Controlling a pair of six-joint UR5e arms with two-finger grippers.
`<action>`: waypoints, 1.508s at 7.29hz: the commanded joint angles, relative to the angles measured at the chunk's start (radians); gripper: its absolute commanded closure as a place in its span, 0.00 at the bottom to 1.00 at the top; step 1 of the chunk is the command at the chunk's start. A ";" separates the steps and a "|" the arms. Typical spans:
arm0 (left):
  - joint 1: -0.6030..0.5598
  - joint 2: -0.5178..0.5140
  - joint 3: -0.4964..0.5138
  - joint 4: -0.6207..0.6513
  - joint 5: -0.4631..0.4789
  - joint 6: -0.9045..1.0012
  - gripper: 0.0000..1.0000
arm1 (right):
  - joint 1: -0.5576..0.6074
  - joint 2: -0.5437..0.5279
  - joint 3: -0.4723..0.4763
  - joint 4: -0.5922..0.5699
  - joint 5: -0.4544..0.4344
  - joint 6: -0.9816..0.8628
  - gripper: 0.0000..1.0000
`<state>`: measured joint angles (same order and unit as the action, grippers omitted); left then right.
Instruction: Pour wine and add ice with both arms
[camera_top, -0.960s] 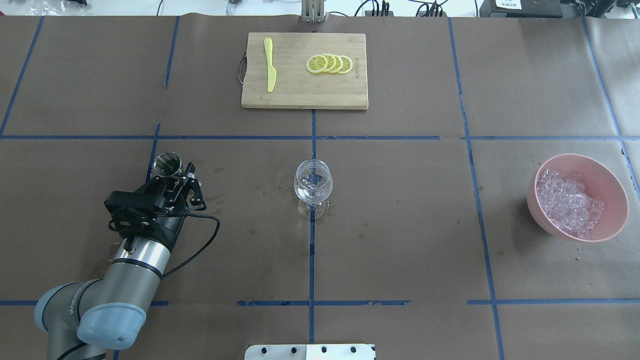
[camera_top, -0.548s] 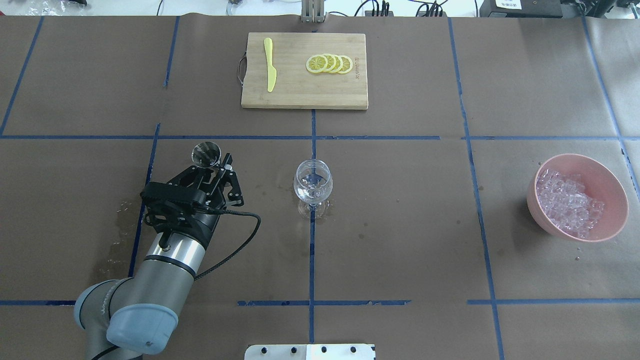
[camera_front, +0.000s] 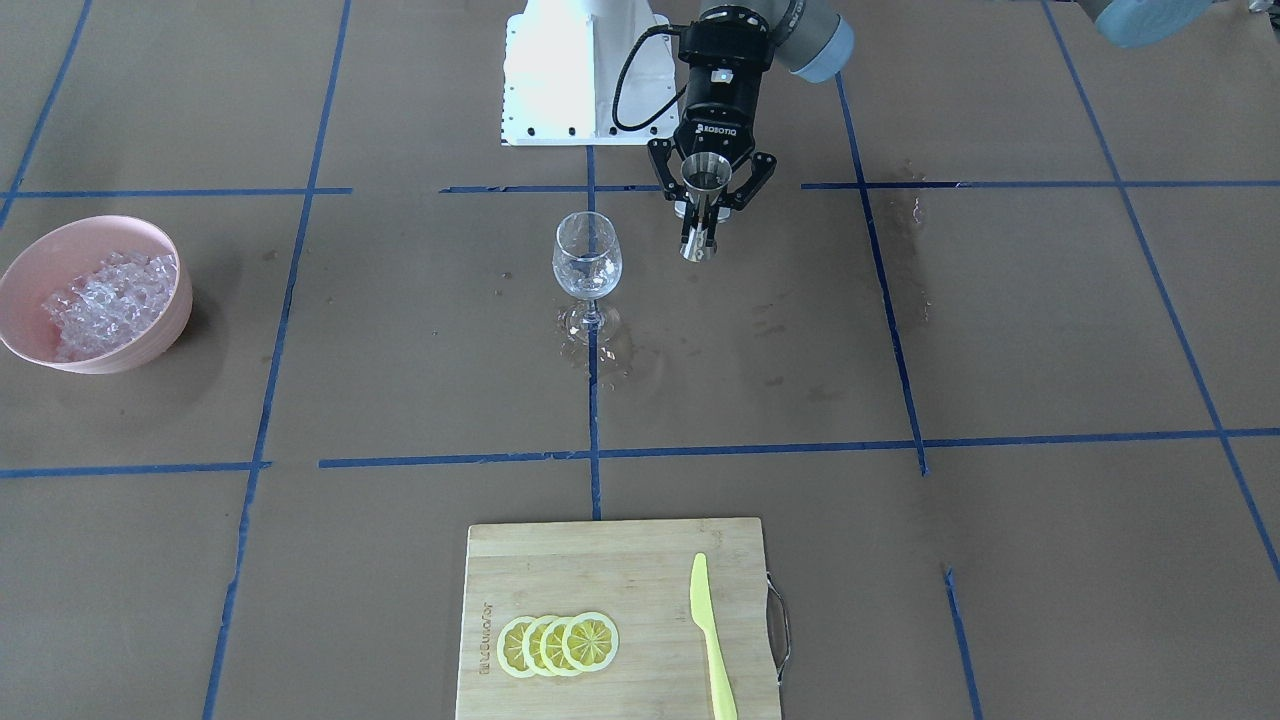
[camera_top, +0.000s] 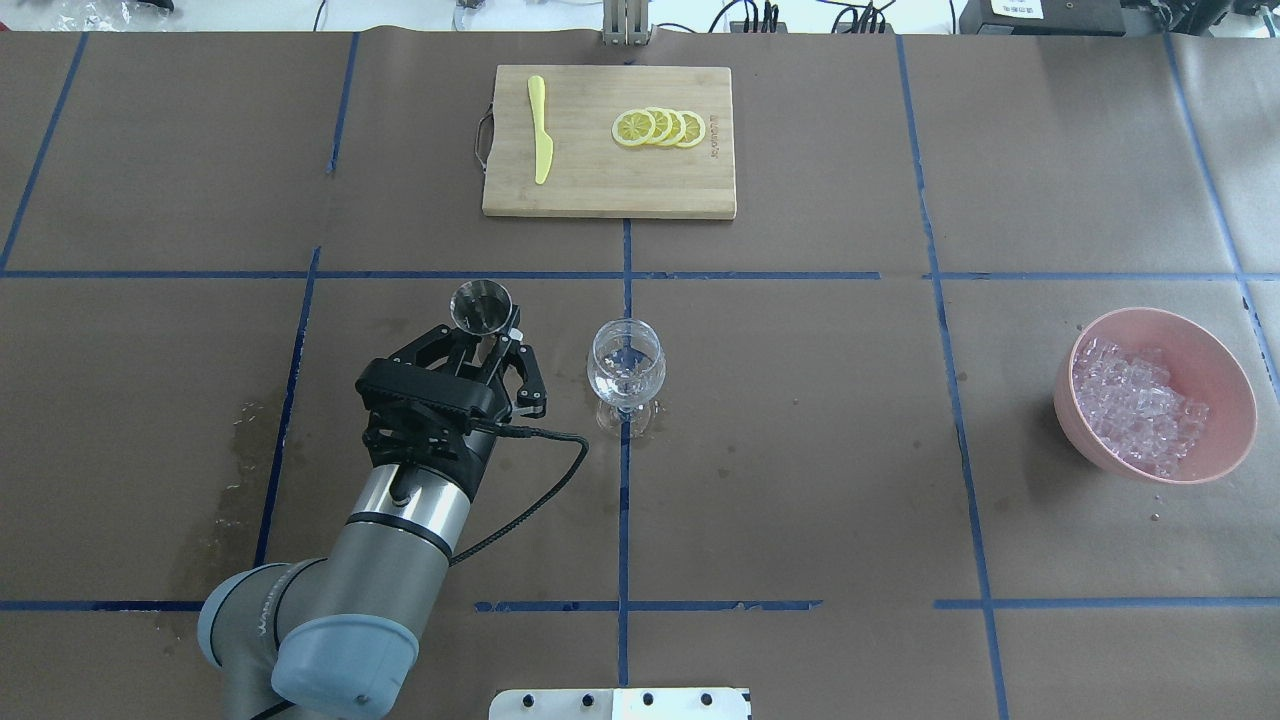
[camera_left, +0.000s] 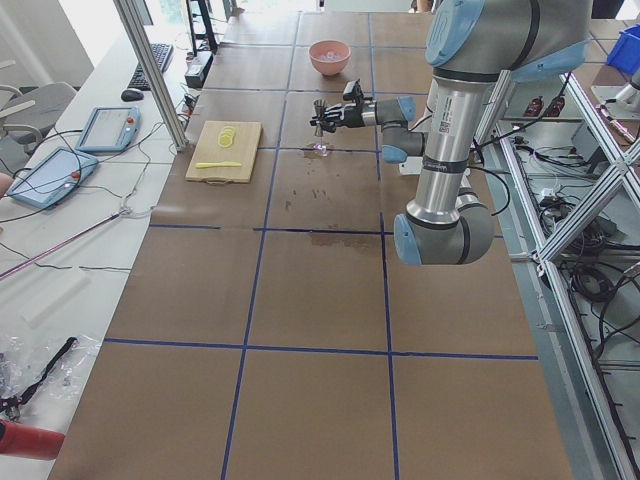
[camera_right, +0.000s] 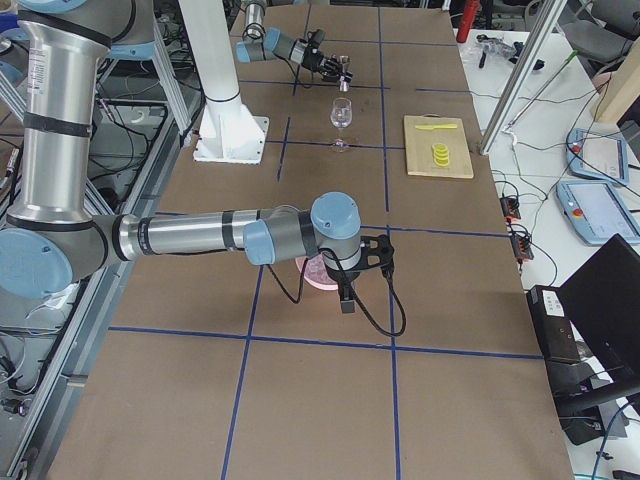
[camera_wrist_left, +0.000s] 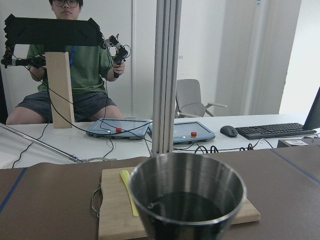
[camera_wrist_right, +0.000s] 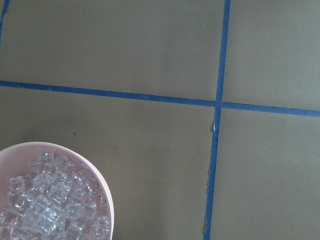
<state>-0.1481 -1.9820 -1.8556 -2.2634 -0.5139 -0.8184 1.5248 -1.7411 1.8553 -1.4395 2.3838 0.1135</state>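
Note:
My left gripper (camera_top: 490, 342) is shut on a steel jigger (camera_top: 482, 305) and holds it upright above the table, just left of the clear wine glass (camera_top: 626, 368). In the front view the gripper (camera_front: 704, 208) and jigger (camera_front: 705, 178) are right of the glass (camera_front: 587, 262). The left wrist view shows dark liquid inside the jigger (camera_wrist_left: 187, 195). The ice (camera_top: 1135, 400) fills a pink bowl (camera_top: 1225, 360) at the far right. My right gripper (camera_right: 350, 275) hangs over that bowl; I cannot tell whether it is open or shut. The right wrist view shows the ice (camera_wrist_right: 45, 205) in the bowl (camera_wrist_right: 102, 187).
A bamboo cutting board (camera_top: 608, 190) at the back centre carries a yellow knife (camera_top: 540, 130) and several lemon slices (camera_top: 658, 127). Wet stains (camera_top: 235, 440) mark the brown paper at the left. The white base block (camera_front: 585, 70) stands in front of the glass.
My left arm has carried the jigger to the right, from near the left blue tape line to just beside the wine glass. The glass and bowl have not moved.

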 joint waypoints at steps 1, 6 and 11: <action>0.004 -0.067 -0.005 0.210 0.000 0.062 1.00 | 0.000 0.000 -0.001 0.001 0.000 0.000 0.00; 0.008 -0.093 0.010 0.222 0.003 0.310 1.00 | 0.000 0.000 -0.001 -0.001 0.000 0.000 0.00; 0.010 -0.132 0.035 0.231 0.008 0.504 1.00 | 0.000 0.000 0.001 0.001 0.000 0.002 0.00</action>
<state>-0.1384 -2.1068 -1.8295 -2.0345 -0.5068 -0.3535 1.5248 -1.7411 1.8555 -1.4390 2.3838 0.1150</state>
